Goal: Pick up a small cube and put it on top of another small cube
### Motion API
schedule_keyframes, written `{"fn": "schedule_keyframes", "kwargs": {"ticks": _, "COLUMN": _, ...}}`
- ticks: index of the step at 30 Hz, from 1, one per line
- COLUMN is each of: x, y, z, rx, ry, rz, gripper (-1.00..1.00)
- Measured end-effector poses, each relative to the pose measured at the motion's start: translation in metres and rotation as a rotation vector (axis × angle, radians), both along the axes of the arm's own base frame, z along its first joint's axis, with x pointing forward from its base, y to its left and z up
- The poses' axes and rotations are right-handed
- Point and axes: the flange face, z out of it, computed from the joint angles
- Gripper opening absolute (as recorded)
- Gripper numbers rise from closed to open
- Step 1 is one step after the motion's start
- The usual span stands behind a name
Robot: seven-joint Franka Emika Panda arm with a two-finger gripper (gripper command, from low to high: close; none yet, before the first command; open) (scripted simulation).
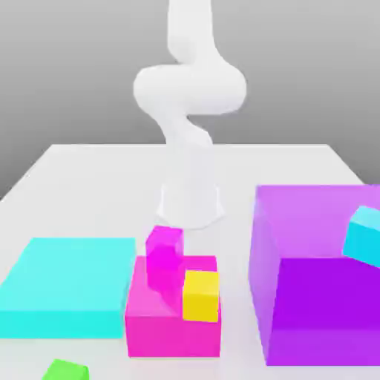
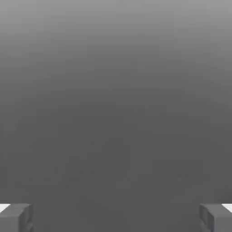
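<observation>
- Three small cubes of like size sit on the white table (image 1: 89, 159) or on a large magenta block: a bright green cube (image 1: 65, 369), a small magenta cube (image 1: 164, 243) and a small yellow cube (image 1: 201, 295).
- Taking the large magenta block (image 1: 172, 326) as landmark: the green cube lies on the table off its near corner, toward the exterior view's left, well apart from it and at the picture's lower edge.
- The small magenta cube rests on the block's top, at its far left corner; the yellow cube sits at the block's near right edge, close to the magenta one but apart.
- A flat cyan slab (image 1: 67, 286) lies just beside the block on the exterior view's left; a big purple box (image 1: 319, 297) stands to its right with a cyan cube (image 1: 365, 236) on it.
- The gripper (image 2: 116, 217) is spread wide and empty, with nothing between its grey fingertips (image 2: 16, 217).
- The green cube looks rigid and probably light; smooth faces may slip, so a square pinch on two opposite side faces, about mid-height, seems best.
- Placing will likely need care: the target is no larger than the green cube, so an off-centre release could tip it off.
</observation>
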Motion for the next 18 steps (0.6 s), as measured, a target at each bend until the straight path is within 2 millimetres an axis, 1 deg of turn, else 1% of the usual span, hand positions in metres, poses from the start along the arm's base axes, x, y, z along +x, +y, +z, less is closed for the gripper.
{"fn": "schedule_keyframes", "kwargs": {"ticks": 4, "x": 0.049, "y": -0.02, "z": -0.049, "rx": 0.023, "ry": 0.1, "rz": -0.017, "gripper": 0.0}}
{"fn": "schedule_keyframes", "kwargs": {"ticks": 9, "x": 0.099, "y": -0.046, "z": -0.118, "rx": 0.048, "ry": 0.22, "rz": -0.044, "gripper": 0.0}}
{"fn": "schedule_keyframes", "kwargs": {"ticks": 14, "x": 0.135, "y": -0.074, "z": -0.195, "rx": 0.067, "ry": 0.338, "rz": -0.077, "gripper": 0.0}}
{"fn": "schedule_keyframes", "kwargs": {"ticks": 18, "x": 0.154, "y": -0.098, "z": -0.261, "rx": 0.078, "ry": 0.432, "rz": -0.111, "gripper": 0.0}}
